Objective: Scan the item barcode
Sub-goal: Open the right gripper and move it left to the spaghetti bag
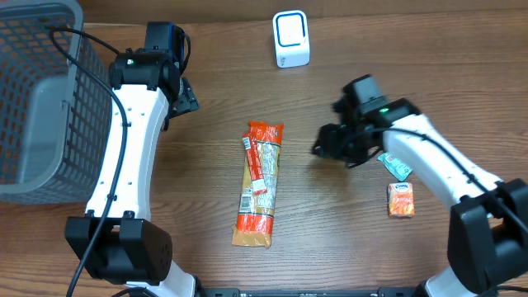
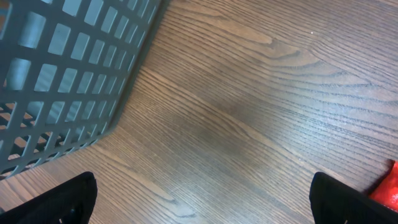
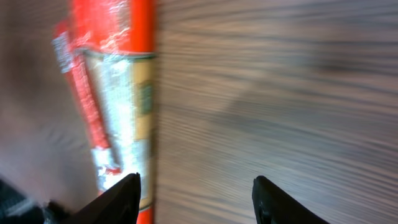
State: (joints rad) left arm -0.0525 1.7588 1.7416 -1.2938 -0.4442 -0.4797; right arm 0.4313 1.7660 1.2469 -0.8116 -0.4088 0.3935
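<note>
A long orange and clear package [image 1: 260, 183] lies lengthwise in the middle of the table, with a white label near its lower end. In the right wrist view the package [image 3: 118, 93] fills the left side. My right gripper [image 1: 323, 147] hovers just right of its upper end. The right gripper [image 3: 196, 193] is open over bare wood, its left finger [image 3: 121, 199] at the package's edge. A white scanner [image 1: 291, 39] stands at the back. My left gripper [image 1: 183, 92] is open beside the basket, and in its wrist view this gripper [image 2: 202, 202] has nothing between its fingers.
A grey mesh basket [image 1: 37, 99] takes up the back left corner, and the basket wall [image 2: 62, 74] fills the left of the left wrist view. A small teal packet [image 1: 396, 165] and a small orange packet [image 1: 401, 200] lie under the right arm.
</note>
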